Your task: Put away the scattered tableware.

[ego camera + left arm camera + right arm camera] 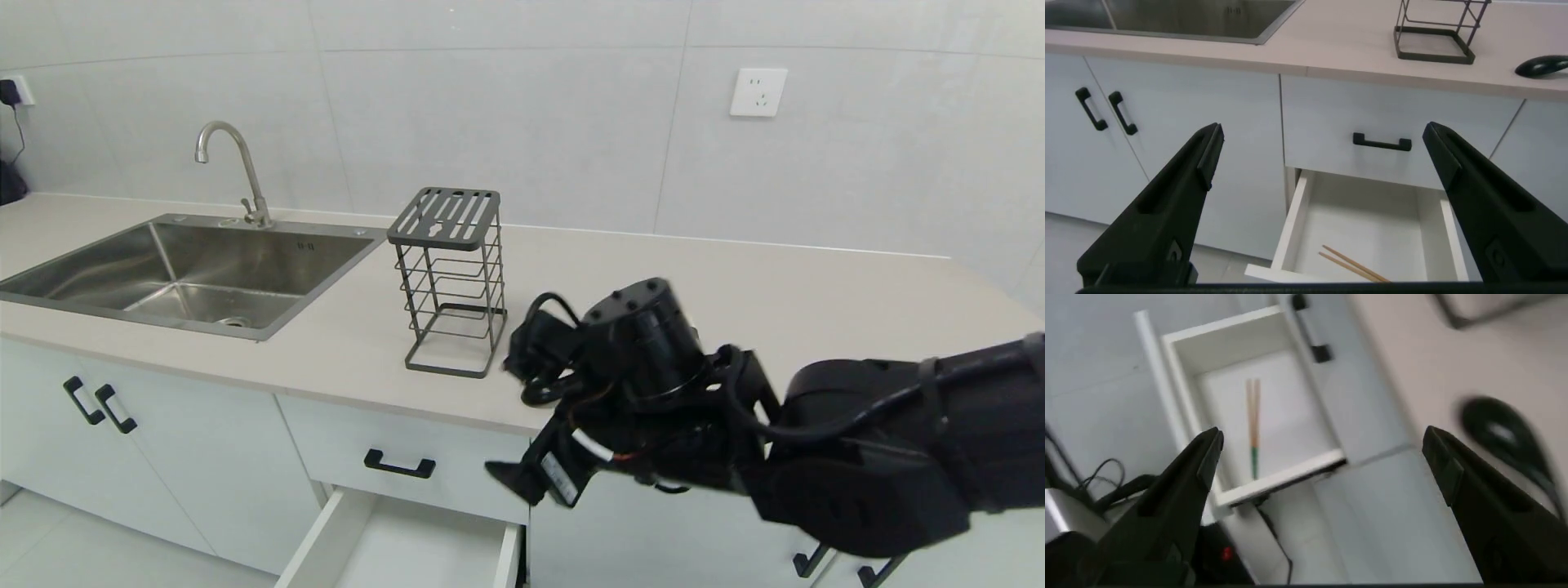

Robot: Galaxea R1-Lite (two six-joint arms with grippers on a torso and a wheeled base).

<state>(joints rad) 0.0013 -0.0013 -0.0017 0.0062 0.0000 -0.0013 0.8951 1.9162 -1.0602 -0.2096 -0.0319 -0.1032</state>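
This is a kitchen. Off to the left of the right gripper [1321,439], a stainless steel sink basin [245,263] is sunk into a pale beige countertop [735,286]. A curved chrome tap [237,167] stands behind it, against large grey wall tiles [506,106] with a white wall socket [758,92]. Near that gripper stands a dark wire rack with a slotted top [451,282]. Beyond the left gripper [1323,129], white cabinet doors with black handles [1159,98] adjoin an open white drawer [1372,212] holding wooden chopsticks [1351,263].
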